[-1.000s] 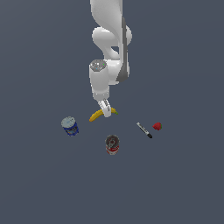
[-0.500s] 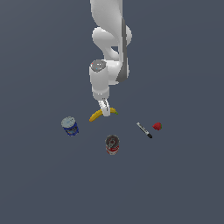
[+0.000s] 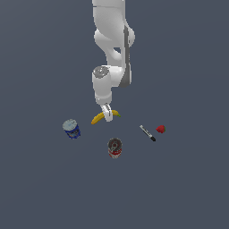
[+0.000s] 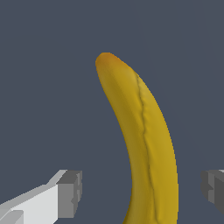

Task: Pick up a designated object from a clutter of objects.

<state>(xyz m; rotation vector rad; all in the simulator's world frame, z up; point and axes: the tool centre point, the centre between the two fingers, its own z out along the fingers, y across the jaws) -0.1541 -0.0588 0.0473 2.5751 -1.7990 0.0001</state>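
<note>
Wrist view first: banana (image 4: 144,144) sits between my two finger pads (image 4: 70,192), a pad on each side with clear gaps, so the pincer (image 4: 142,192) is spread wide and gripping nothing yet. The fruit runs lengthwise away from the camera, its far tip orange-brown, and it lies closer to one pad than the other, so I'm off-centre. In the exterior view the pincer (image 3: 106,115) is down at the banana (image 3: 99,118), roughly mid-length, with yellow showing on both sides of the fingers and the greenish end toward that view's right. It lies on the grey counter (image 3: 188,188), apart from everything else: blue can (image 3: 71,129) toward the exterior view's left, red can (image 3: 115,148) nearer the camera, marker (image 3: 147,133) and strawberry (image 3: 160,129) off to that view's right. Risks as I judge them: being off-centre, one pad would touch first on closing and shove or roll the curved body sideways before the other pad arrives. The skin is rounded and smooth, so a shallow grip could squeeze it out. I can't tell how far the pads are above the counter, so a grab too high may only skim the top. Neighbours look too far off to get bumped.
</note>
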